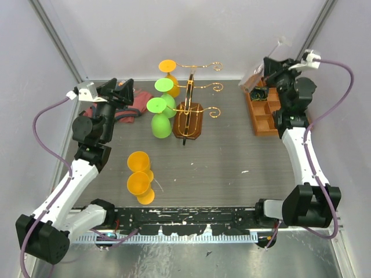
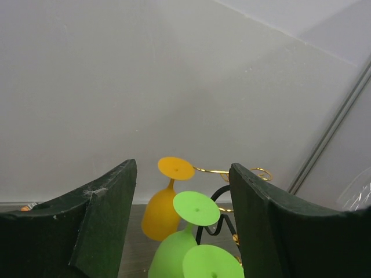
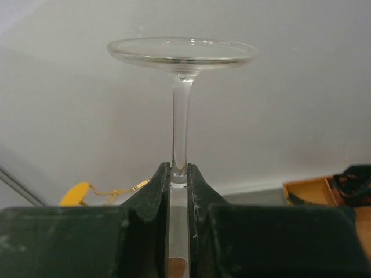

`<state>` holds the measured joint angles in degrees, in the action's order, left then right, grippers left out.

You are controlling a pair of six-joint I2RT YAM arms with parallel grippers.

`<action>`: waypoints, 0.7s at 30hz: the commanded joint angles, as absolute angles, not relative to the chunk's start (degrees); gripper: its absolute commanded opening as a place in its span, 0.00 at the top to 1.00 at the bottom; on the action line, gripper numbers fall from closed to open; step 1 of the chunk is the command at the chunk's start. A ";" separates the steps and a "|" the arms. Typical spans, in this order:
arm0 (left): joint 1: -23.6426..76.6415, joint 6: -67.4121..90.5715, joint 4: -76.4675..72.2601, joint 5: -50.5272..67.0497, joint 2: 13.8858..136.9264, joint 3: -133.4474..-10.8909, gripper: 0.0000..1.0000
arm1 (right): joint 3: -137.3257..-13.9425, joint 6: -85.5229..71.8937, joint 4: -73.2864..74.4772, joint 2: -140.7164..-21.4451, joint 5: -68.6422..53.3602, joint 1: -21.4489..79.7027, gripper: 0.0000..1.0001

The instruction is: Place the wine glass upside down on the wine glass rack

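My right gripper (image 1: pixel 272 68) is shut on the stem of a clear wine glass (image 1: pixel 257 76) and holds it high at the back right, over the brown tray. In the right wrist view the glass (image 3: pixel 181 104) stands foot up between my closed fingers (image 3: pixel 156 188). The wine glass rack (image 1: pixel 188 119), gold wire arms on a brown wooden base, stands at the back centre. An orange glass (image 1: pixel 168 68) and two green glasses (image 1: pixel 161 119) hang upside down on its left arms. My left gripper (image 1: pixel 123 91) is open and empty, left of the rack, facing those glasses (image 2: pixel 194 211).
A brown compartment tray (image 1: pixel 272 123) lies at the back right under my right arm. Two orange glasses (image 1: pixel 139 172) stand on the table in front of the rack, left of centre. A dark red object (image 1: pixel 138 110) lies beside my left gripper.
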<state>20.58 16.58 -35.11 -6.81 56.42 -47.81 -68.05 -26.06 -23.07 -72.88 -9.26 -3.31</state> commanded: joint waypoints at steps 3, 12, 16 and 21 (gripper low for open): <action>19.01 17.07 -34.55 -4.21 57.80 -47.60 0.29 | -60.28 -20.30 -36.29 -73.31 -16.81 -4.22 0.99; 18.97 17.00 -41.12 -4.46 62.33 -46.22 0.30 | -55.81 -10.64 -46.89 -80.46 -25.32 -4.16 0.99; 18.90 14.85 -43.47 -5.11 64.85 -46.22 0.30 | -55.11 -10.02 -52.30 -85.05 -30.01 -4.14 0.99; 18.92 13.21 -45.17 -5.56 67.15 -46.21 0.30 | -55.45 -4.71 -53.48 -89.06 -30.06 -1.23 0.99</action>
